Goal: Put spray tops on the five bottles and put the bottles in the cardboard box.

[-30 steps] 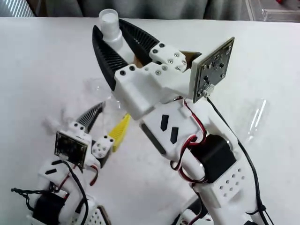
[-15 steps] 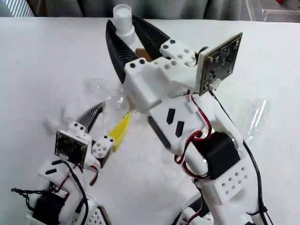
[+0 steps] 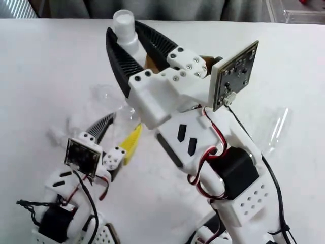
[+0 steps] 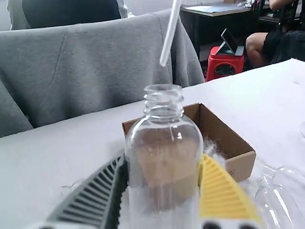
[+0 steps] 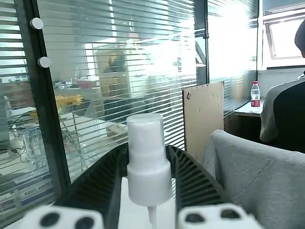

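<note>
My right gripper [image 3: 124, 29] is raised over the far middle of the table, shut on a white spray top [image 3: 125, 24]; in the right wrist view the spray top [image 5: 148, 162] stands upright between the black fingers [image 5: 102, 186]. Its dip tube [image 4: 169, 33] hangs just above the open mouth of a clear bottle [image 4: 164, 157]. My left gripper [image 4: 164, 183] is shut on that bottle [image 3: 125, 108], with one grey and one yellow finger [image 4: 224, 195] on its sides. The cardboard box [image 4: 228, 143] lies behind the bottle, open and partly hidden.
Another clear bottle [image 3: 277, 127] lies on the white table at the right, and one [image 4: 281, 191] lies near the box. More clear plastic [image 3: 104, 93] rests left of the held bottle. The box's edge [image 3: 151, 62] peeks out beneath the right gripper.
The right gripper with the spray top swung to the right and farther away, then came back left. The left arm shifted slightly, still holding the bottle.
</note>
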Controlling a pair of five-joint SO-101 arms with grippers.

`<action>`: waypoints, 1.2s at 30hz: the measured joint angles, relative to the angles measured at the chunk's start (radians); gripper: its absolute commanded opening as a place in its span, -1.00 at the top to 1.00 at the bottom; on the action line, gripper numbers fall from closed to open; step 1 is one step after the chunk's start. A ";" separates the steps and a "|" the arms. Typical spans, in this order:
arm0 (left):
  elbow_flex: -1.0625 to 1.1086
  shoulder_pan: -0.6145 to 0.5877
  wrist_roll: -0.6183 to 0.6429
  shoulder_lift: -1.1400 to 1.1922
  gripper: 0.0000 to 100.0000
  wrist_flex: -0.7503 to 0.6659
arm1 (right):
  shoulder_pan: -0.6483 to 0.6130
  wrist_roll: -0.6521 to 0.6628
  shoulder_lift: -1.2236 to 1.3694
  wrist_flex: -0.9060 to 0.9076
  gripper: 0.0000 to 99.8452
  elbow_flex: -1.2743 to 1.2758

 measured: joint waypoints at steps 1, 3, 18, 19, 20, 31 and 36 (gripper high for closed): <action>0.000 0.000 0.000 0.000 0.85 0.000 | 0.003 0.000 0.000 0.000 0.97 0.000; 0.000 0.000 0.000 0.000 0.85 0.000 | 0.003 0.000 0.000 0.000 0.97 0.000; 0.000 -0.002 0.000 0.002 0.85 0.000 | 0.000 0.000 -0.011 -0.044 0.97 0.094; 0.000 -0.002 0.000 0.002 0.85 0.000 | 0.000 0.000 -0.011 -0.046 0.97 0.094; 0.000 -0.002 0.000 0.002 0.85 0.000 | 0.002 0.000 -0.011 -0.046 0.97 0.094; 0.000 -0.002 0.000 0.002 0.85 0.000 | 0.000 0.000 -0.011 -0.051 0.97 0.094; 0.000 -0.002 0.000 0.002 0.85 0.000 | 0.000 0.000 -0.011 -0.051 0.97 0.094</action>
